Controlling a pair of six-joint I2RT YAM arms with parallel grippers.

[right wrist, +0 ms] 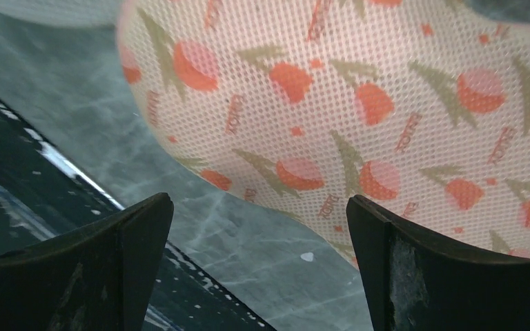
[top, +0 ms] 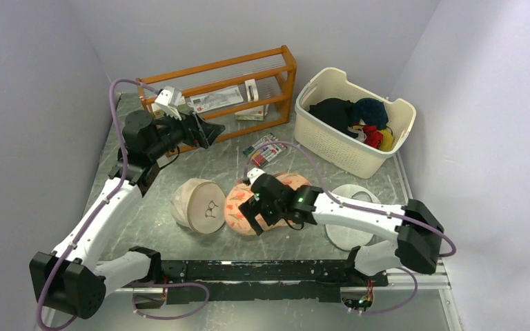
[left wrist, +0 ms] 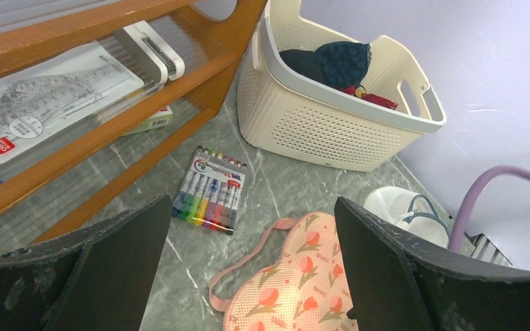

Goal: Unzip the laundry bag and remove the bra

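The laundry bag (top: 236, 200) lies in the middle of the table, a peach pouch printed with orange-red flowers. From the left wrist view the laundry bag (left wrist: 297, 283) looks closed, with a pink strap loop (left wrist: 248, 258) at its edge. The bra is hidden. My right gripper (top: 250, 210) hovers low over the bag's near edge, open and holding nothing. In the right wrist view the right gripper (right wrist: 259, 198) frames bare table beside the laundry bag (right wrist: 359, 103). My left gripper (top: 214, 134) hangs high by the rack, open and empty. The left wrist view shows the left gripper (left wrist: 253, 202) well above the bag.
A beige domed pouch with a spectacles drawing (top: 199, 205) sits just left of the bag. A marker pack (left wrist: 210, 189) lies behind it. A wooden rack (top: 221, 89) stands at the back, a white basket (top: 355, 124) of dark and red clothes back right. A white mesh disc (top: 348, 214) lies at the right.
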